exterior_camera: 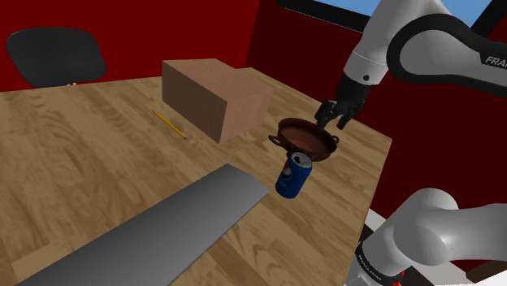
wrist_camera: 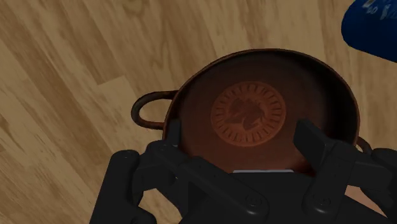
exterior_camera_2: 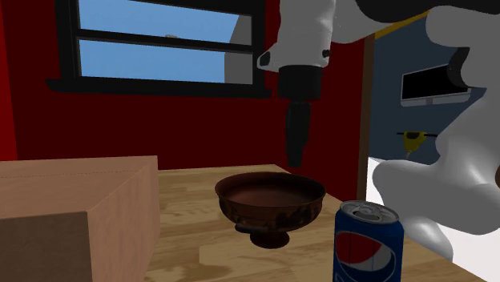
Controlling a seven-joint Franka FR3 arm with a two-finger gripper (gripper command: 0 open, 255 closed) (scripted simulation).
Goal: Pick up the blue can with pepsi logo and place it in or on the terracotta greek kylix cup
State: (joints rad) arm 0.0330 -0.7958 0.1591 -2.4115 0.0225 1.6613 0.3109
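Blue can (wrist_camera: 374,27) cropped, claw (wrist_camera: 240,132) hiding kylix (wrist_camera: 306,81) rim

White rounded arm (exterior_camera: 443,231), dark joints (exterior_camera: 431,32), black fingers (wrist_camera: 315,140).

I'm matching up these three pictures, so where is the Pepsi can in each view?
Shoulder view: can near the middle, just below the cup.
Second exterior view: can at lower right, right of the cup.
Wrist view: can partly seen, beside the cup.
Shared landmark: the cup.
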